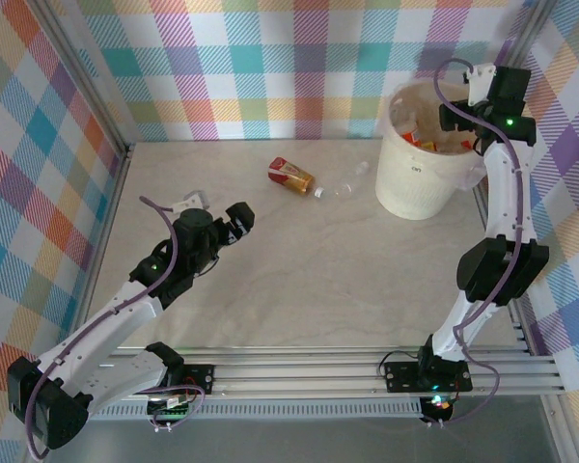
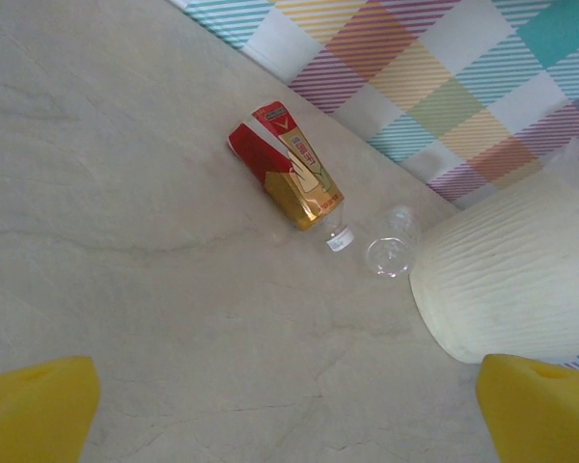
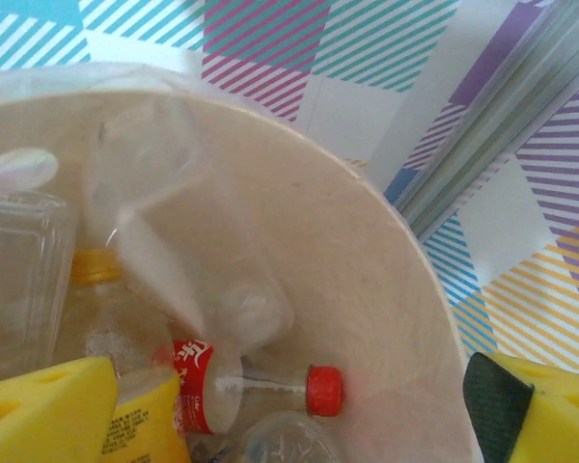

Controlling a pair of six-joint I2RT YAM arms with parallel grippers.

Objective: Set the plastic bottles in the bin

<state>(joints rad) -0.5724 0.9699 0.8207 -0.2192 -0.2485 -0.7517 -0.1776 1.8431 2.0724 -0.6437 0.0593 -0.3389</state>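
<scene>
Evidently the bin (image 1: 420,178) sits far right, probably within both arms' reach. Over its mouth the right gripper (image 3: 289,415) hangs with jaws wide and empty above heaped bottles (image 3: 198,381). The left gripper (image 2: 289,410), equally wide, faces two on the table (image 1: 318,280): a red-gold labelled bottle (image 2: 291,174) and, beside the bin, a clear bottle (image 2: 391,246).

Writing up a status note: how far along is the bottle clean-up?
Done: several bottles lie in the bin, including a red-capped bottle. In hand: the right gripper stands open over the bin, a blurred clear bottle beneath it, seemingly falling in. Left: a red-and-gold labelled bottle and a clear bottle lie on the table; the open left gripper faces them, holding nothing.
</scene>
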